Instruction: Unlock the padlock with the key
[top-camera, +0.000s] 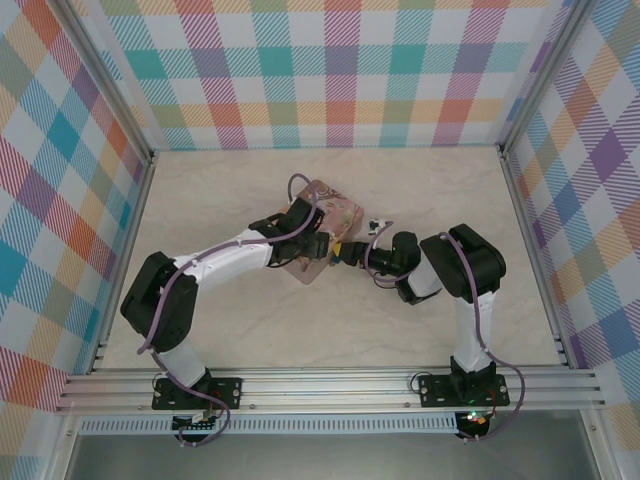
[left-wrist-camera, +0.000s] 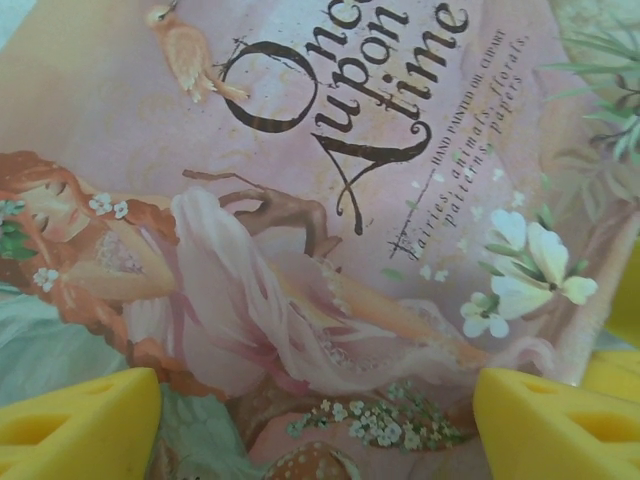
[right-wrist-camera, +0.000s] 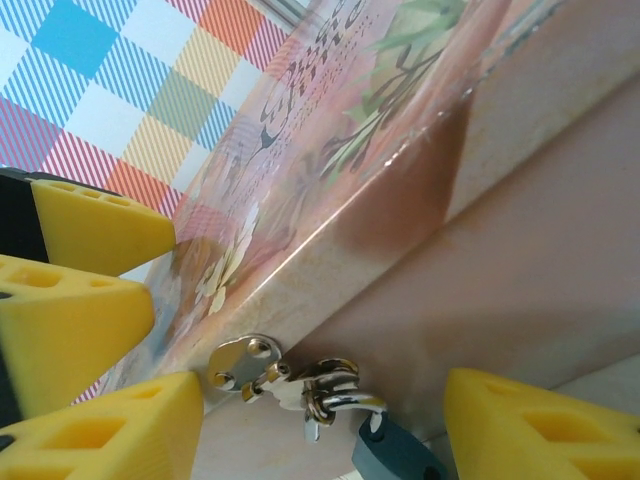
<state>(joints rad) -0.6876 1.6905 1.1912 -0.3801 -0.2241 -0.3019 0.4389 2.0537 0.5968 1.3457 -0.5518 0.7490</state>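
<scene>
- Plaid walls (top-camera: 340, 70) closed in a pale marbled counter (top-camera: 250, 330) on three sides.
- The left arm (top-camera: 215, 262) reached from its base up and rightward to the counter's middle; the right arm (top-camera: 465, 270) rose from its base and bent leftward toward the same spot.
- A pink illustrated tin (top-camera: 340, 212) lay near the middle, skewed to the counter's edges, between the two wrists; its lid bore a red-haired woman in a pale dress, white flowers, a small bird and the words "Once Upon a time".
- The left pincer (left-wrist-camera: 315, 420) stood over the lid with its yellow fingers (left-wrist-camera: 70, 425) spread wide and nothing clasped between them; whether they touched the lid could not be told.
- The right pincer (right-wrist-camera: 325, 425) faced the tin's side wall, its jaws likewise wide apart and gripping nothing; the lock fittings sat in the gap, clear of both fingers.
- A silver hasp (right-wrist-camera: 240, 362) was fixed to that side wall, near the tin's edge.
- The padlock (right-wrist-camera: 392, 455), teal-bodied, was hooked to the hasp by its thin silver shackle (right-wrist-camera: 340, 398); its body ran off the bottom edge of the right wrist view.
- The small dark object (top-camera: 378, 221) just right of the tin was the right arm's wrist camera.
</scene>
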